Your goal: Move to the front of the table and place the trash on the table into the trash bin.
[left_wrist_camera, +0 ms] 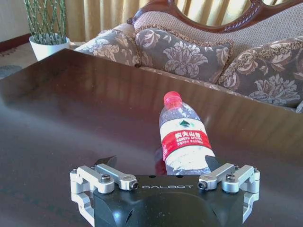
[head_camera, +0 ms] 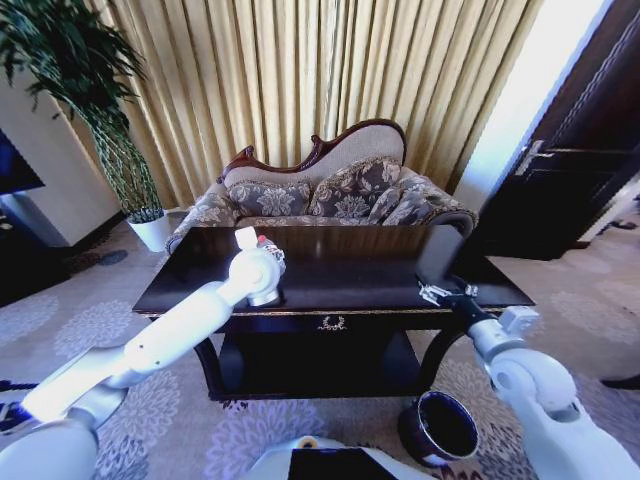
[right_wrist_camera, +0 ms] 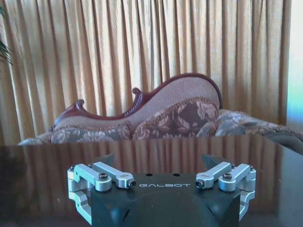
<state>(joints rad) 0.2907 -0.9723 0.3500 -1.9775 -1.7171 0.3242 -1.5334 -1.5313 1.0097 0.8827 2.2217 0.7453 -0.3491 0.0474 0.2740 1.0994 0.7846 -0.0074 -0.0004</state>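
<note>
The trash I see is a clear water bottle [left_wrist_camera: 184,137] with a red cap and a red-white label, on the dark glossy table [head_camera: 350,285]. My left gripper [left_wrist_camera: 160,163] is open, with the bottle beyond and below its fingers, not yet between them. In the head view the left gripper [head_camera: 265,270] sits over the table's left-centre, and the bottle's red cap [head_camera: 263,240] peeks out beyond it. My right gripper [head_camera: 440,262] hovers open and empty over the table's right front edge. The trash bin [head_camera: 440,425] stands on the carpet below my right arm.
A patterned sofa [head_camera: 330,195] stands directly behind the table, with curtains beyond it. A white plant pot [head_camera: 150,230] sits at the far left. A dark door [head_camera: 580,150] is at the right. The table has a lower shelf [head_camera: 310,365].
</note>
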